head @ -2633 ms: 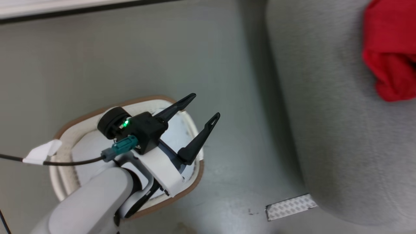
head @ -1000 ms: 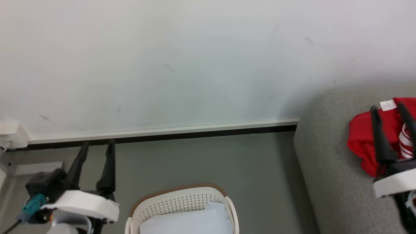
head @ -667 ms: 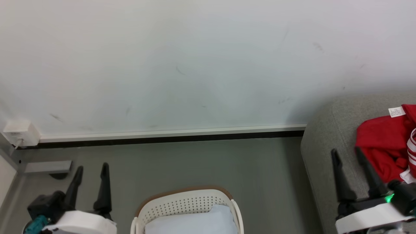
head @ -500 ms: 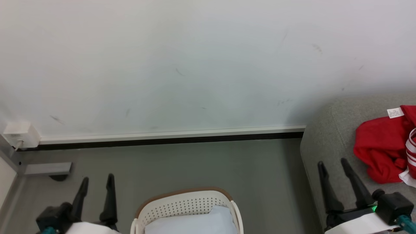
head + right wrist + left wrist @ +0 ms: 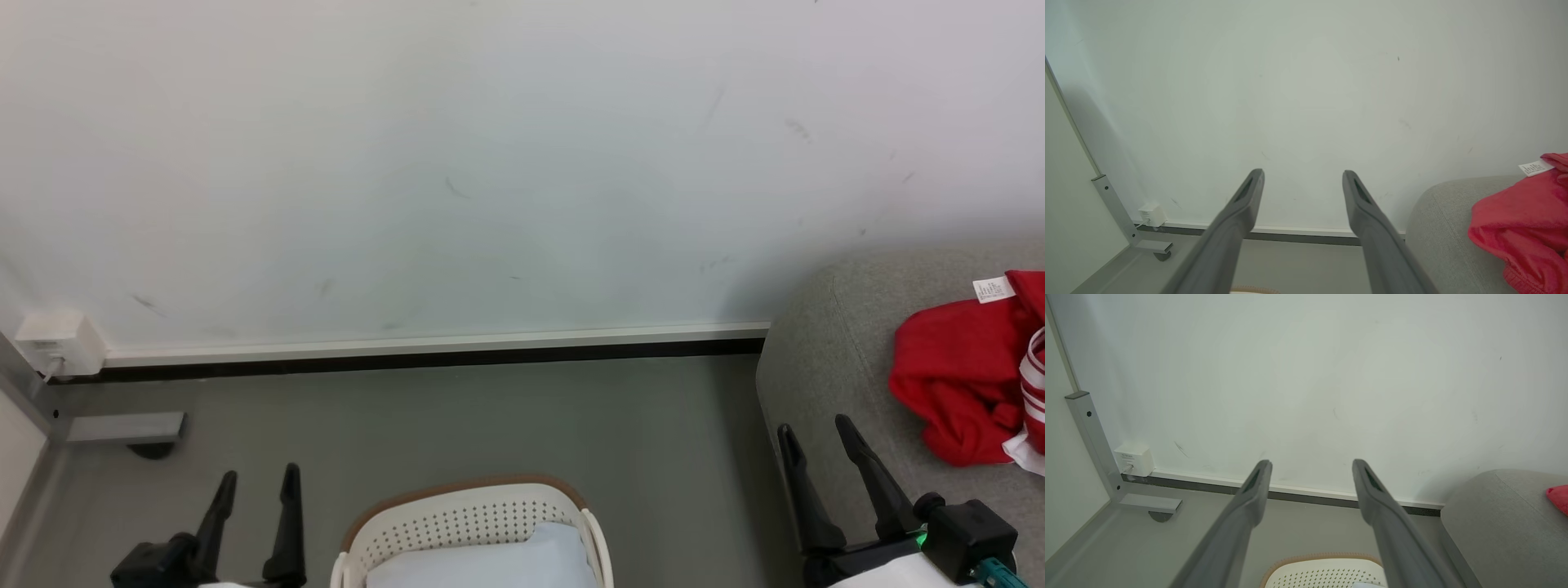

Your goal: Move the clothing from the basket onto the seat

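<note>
At the lower left we hold our left gripper (image 5: 260,472) over the floor, jaws spread wide and empty, just left of the basket (image 5: 465,510), in which we see a pale pad (image 5: 490,563). Our right gripper (image 5: 814,425) hovers by the seat (image 5: 824,359) edge, jaws equally wide and empty. The clothing (image 5: 955,384) lies heaped on that seat to their right, apart from them.

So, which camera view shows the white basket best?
The head view: the basket shows its brown rim, its perforated wall and a pale pad inside. The left wrist view gives part of the rim and wall at its bottom edge; the right wrist view gives a sliver of rim there.
</note>
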